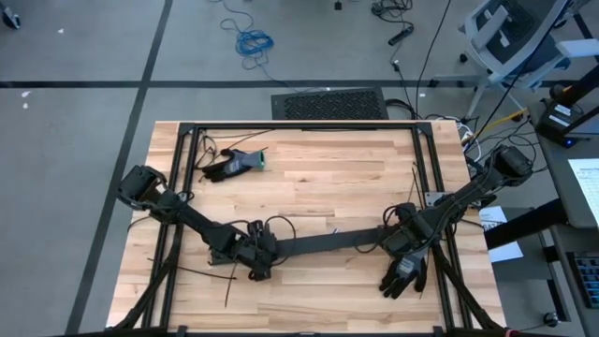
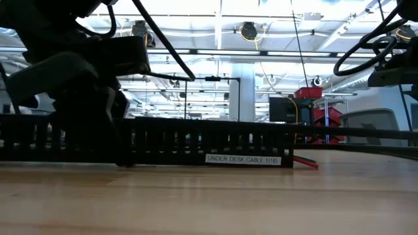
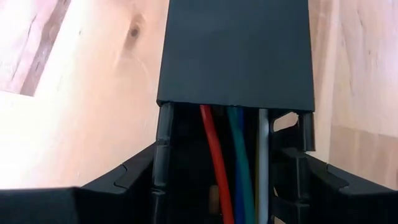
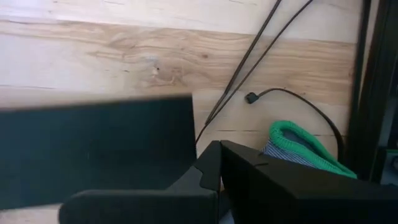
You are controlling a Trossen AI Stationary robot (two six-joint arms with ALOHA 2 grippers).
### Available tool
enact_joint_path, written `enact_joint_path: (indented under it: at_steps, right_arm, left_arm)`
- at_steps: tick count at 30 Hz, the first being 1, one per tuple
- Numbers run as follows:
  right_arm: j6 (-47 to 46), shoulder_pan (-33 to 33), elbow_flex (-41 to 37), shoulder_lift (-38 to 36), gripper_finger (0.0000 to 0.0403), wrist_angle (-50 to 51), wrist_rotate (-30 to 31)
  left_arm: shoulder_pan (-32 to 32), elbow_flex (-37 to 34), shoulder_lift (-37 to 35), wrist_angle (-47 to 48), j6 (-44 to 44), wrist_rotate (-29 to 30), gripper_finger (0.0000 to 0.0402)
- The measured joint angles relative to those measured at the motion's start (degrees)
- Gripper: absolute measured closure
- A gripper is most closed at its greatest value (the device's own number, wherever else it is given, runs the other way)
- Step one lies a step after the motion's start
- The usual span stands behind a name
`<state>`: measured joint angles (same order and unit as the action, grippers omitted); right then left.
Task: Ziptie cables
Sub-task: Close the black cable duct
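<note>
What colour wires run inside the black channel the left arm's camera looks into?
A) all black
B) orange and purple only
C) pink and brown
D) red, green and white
D: in the left wrist view, red, green and white wires run under the channel's black cover.

Overhead camera looks straight down on table (image 1: 318,178); low camera level at tabletop; wrist cameras close; all share black cable tray (image 2: 196,140).

On the wooden table (image 1: 309,187) a long black duct (image 1: 323,242) lay between the two arms. The left gripper (image 1: 257,255) was at its one end, the right gripper (image 1: 398,241) at the other. A dark glove (image 1: 234,165) lay near the far left corner, another glove (image 1: 404,275) just beside the right gripper.
</note>
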<state>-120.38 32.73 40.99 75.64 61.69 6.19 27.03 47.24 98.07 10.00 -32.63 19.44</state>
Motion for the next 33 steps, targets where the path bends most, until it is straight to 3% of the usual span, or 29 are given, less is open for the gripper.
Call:
enact_joint_path:
  at_steps: [6, 18, 24, 28, 33]
  right_arm:
    - [1.1, 0.0, 0.0, 0.0, 0.0403, -0.1, 0.0]
    - [4.1, 0.0, 0.0, 0.0, 0.0403, -0.1, 0.0]
    - [5.8, 0.0, 0.0, 0.0, 0.0403, 0.0, 0.0]
    - [6.1, 0.0, -0.1, 0.0, 0.0403, 0.2, 0.0]
    - [9.2, 0.4, -0.1, 0.0, 0.0403, -3.6, 2.0]
  left_arm:
    - [-0.4, 0.0, 0.0, -0.2, -1.5, -2.3, 0.0143]
    - [-5.2, 0.3, -0.4, 1.7, -1.9, -15.5, 0.0143]
    - [-6.5, 1.5, -1.0, 2.5, -12.1, -16.2, 0.0143]
    - [-6.3, 1.8, -1.2, 2.9, -11.9, -13.6, 0.0143]
    - [-6.1, 1.8, -1.3, 5.3, -3.1, -9.8, 0.0143]
